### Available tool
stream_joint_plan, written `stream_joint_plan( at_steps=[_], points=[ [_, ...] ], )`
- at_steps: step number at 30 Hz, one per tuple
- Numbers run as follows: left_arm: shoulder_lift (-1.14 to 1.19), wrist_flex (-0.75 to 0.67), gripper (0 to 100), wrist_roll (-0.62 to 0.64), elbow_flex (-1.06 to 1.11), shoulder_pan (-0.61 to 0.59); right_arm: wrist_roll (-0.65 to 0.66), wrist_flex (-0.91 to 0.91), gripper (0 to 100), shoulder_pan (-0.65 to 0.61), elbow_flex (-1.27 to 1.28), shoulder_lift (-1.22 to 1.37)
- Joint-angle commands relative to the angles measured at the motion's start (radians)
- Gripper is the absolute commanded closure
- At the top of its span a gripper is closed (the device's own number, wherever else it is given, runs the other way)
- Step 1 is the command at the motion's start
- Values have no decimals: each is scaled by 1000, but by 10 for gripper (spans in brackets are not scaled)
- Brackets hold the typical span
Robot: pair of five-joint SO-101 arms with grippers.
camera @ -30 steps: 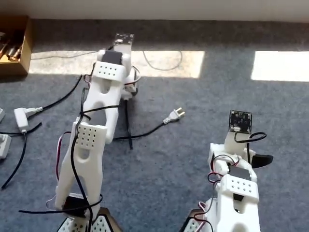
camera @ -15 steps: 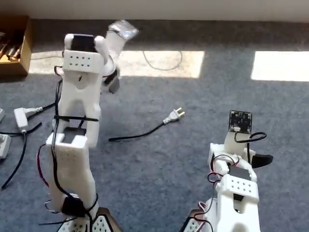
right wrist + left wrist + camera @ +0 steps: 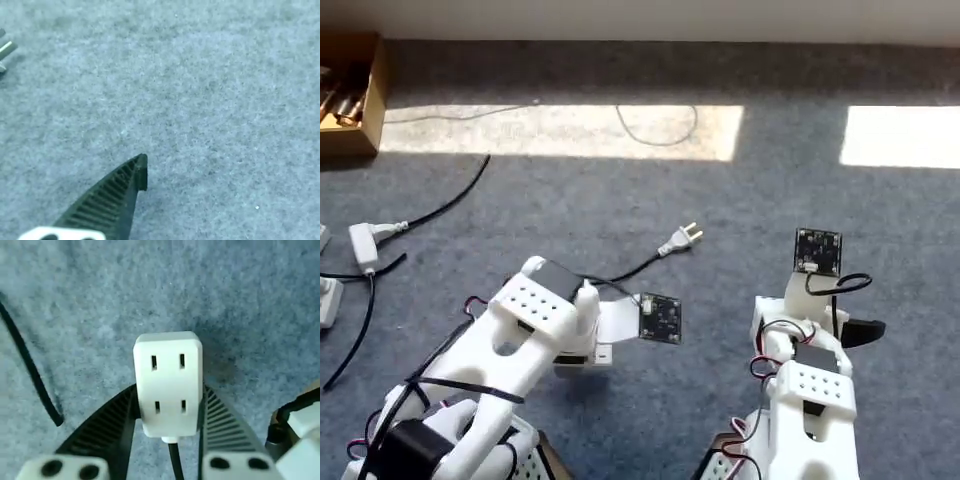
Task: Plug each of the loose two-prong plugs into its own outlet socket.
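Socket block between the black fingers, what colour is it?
The socket block is white with dark slots; the left wrist view shows it best.

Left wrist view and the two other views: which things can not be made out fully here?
- Left wrist view: the black cord under the white outlet block is cut off by the picture's edge, so where it leads is unknown.
- Right wrist view: the metal prongs are cut off by the edge, and their plug body lies out of frame.
- High view: the white object is cut off by the edge and too small to name.
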Motion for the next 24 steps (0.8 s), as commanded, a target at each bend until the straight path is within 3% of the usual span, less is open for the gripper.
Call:
stream_joint_plan(
  at_steps=[1,6,16,24],
  points=[
    [-35,-29,994,-51,50,15,-2,-13,406,-5,-4,-18],
    [-35,-31,992,-55,54,28,-2,-13,406,-5,-4,-18],
    [-35,-187,909,9,53,21,-2,-13,406,-5,-2,-18],
    [-44,-121,748,2,51,22,-2,-13,406,-5,-2,-18]
  ],
)
